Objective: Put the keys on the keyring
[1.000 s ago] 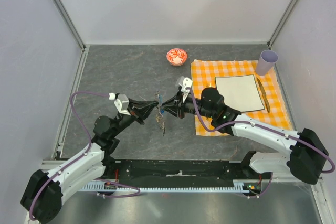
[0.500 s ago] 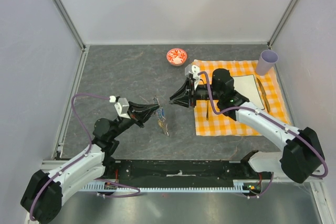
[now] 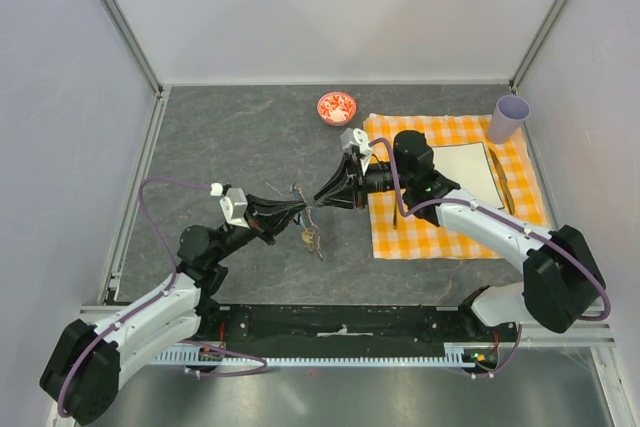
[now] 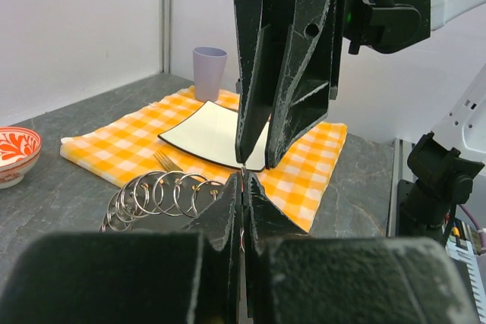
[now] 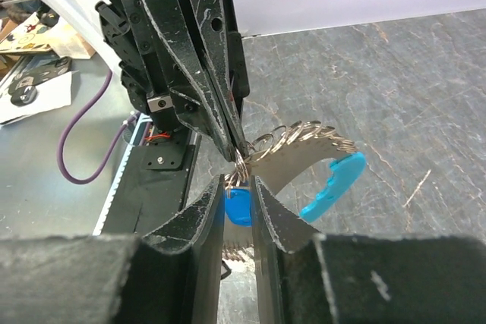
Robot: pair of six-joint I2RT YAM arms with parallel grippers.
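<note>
Two finger pairs tip-to-tip: left fingers (image 3: 297, 209) pinching keyring (image 5: 292, 158) wire; right fingers (image 3: 325, 197) narrowly apart, empty. Keys (image 3: 312, 239) likely light, stiff, slippery; grasp flat head.

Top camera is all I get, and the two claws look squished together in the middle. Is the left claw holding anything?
Observer: Yes. The right wrist camera shows the left gripper shut on the thin wire of the keyring.
Operator: What's the other claw doing?
Observer: The right gripper has its fingers a little apart, with nothing between them.
Operator: Is more stuff hanging there?
Observer: A curved light-blue strip sticks out beside a fan of silvery wire rings.
</note>
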